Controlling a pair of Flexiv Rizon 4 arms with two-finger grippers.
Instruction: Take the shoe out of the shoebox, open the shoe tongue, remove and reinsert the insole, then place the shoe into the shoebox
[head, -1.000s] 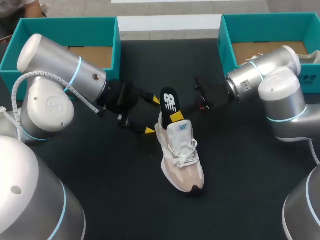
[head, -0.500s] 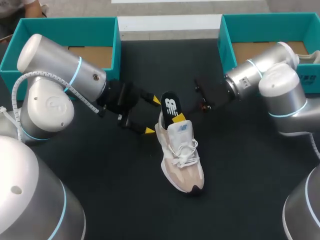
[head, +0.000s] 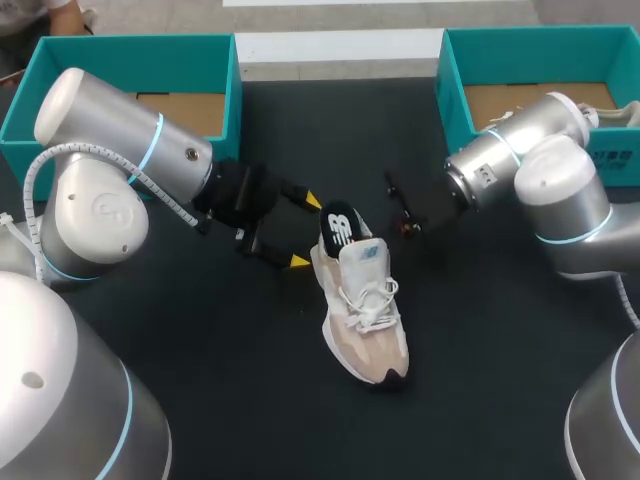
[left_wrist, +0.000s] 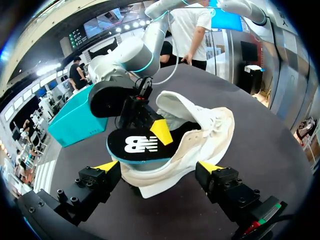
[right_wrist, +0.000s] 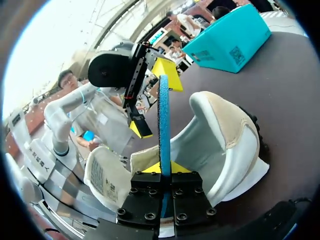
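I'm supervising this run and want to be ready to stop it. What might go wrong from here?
The right gripper pinches the insole on edge, with its end standing above the shoe opening; pushed down, it might buckle or catch on the collar. The left gripper is open near the heel, not clamping it, so the shoe could slide or tip on the table.

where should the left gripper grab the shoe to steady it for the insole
Probably the heel, pinched across its two sides from behind. The shoe lies upright on its sole with the heel facing the left gripper, whose open fingers stand wider than it. The insole sticks out of the collar in the right gripper, so coming from above would get in its way.
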